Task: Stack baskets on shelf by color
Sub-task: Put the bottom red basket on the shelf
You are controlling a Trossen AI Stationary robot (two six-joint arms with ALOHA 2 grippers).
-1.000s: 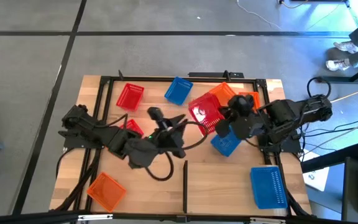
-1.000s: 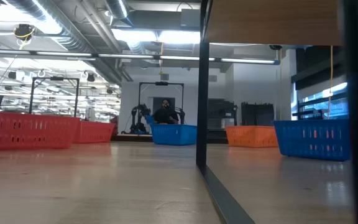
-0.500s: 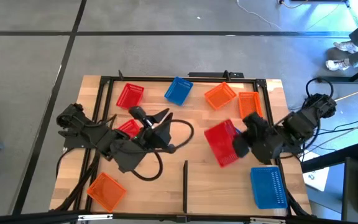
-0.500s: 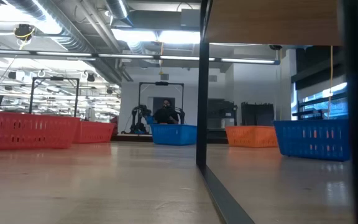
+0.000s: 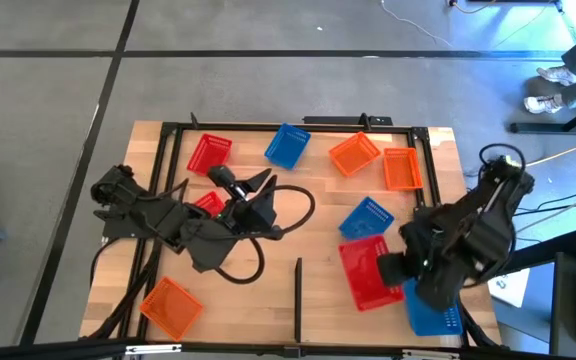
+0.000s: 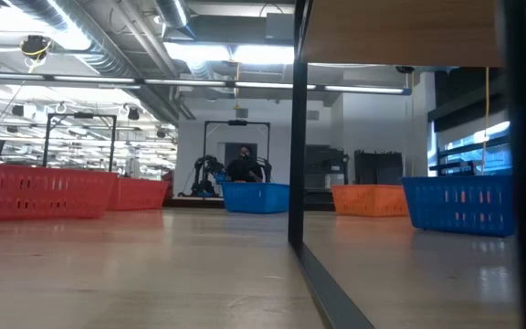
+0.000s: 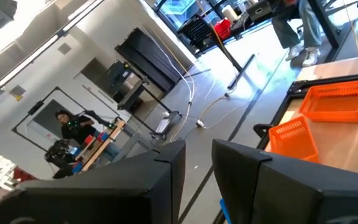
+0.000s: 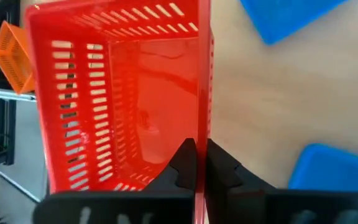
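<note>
You've got the right gripper [image 8: 196, 163] clamped on the red basket [image 5: 365, 272] rim just right of the divider strip [image 5: 297, 298]; light, prob. flexy mesh, so stay on rims; left gripper [image 7: 194, 163] slightly parted, empty.

Four baskets [image 5: 209, 154] line the shelf [image 5: 308, 225] at twelve o'clock. Another basket [image 5: 170, 306] sits at seven, the divider strip [image 5: 298, 298] at six.

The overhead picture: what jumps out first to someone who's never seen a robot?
The right gripper pinches one wall of a red basket near the shelf's front right, beside a blue basket. The left gripper waits mid-shelf, fingers apart. Two orange baskets sit at the far right.
</note>
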